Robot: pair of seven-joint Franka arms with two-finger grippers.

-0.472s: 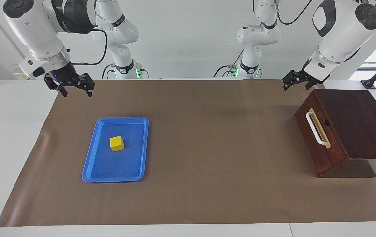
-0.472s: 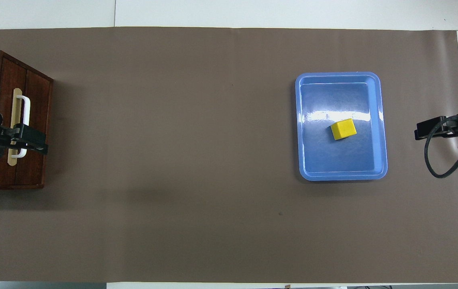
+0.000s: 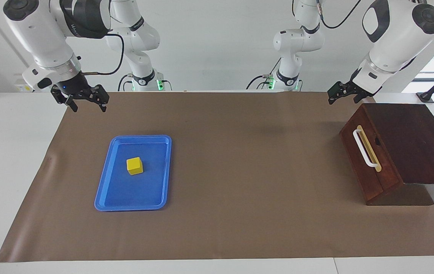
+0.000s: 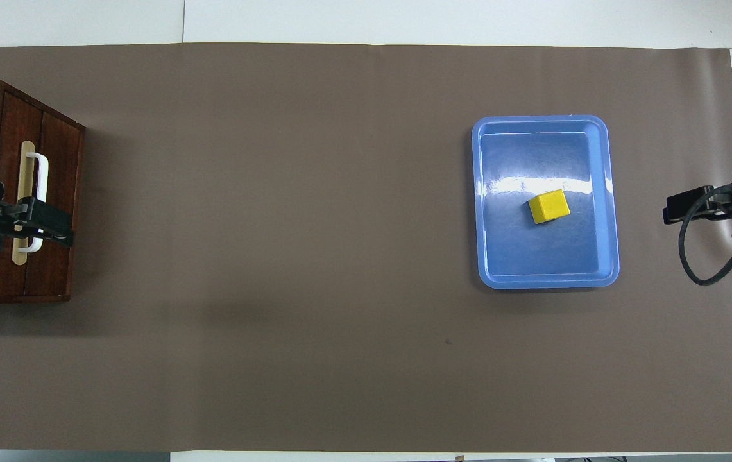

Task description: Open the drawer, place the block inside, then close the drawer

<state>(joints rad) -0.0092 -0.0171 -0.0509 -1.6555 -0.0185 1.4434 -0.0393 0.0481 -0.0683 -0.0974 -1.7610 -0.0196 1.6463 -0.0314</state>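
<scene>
The dark wooden drawer is closed, its white bar handle facing the middle of the table, at the left arm's end. In the overhead view my left gripper overlaps the handle's end nearest the robots. The facing view shows this left gripper raised in the air, open, touching nothing. The small yellow block sits in a blue tray toward the right arm's end. My right gripper hangs open over the mat's edge, apart from the tray and the block.
A brown mat covers the table between the tray and the drawer. The white table top shows around the mat. A black cable loops above my right gripper.
My left gripper has shifted slightly toward the left arm's end of the table, over the drawer. The right gripper, block and drawer have not moved.
</scene>
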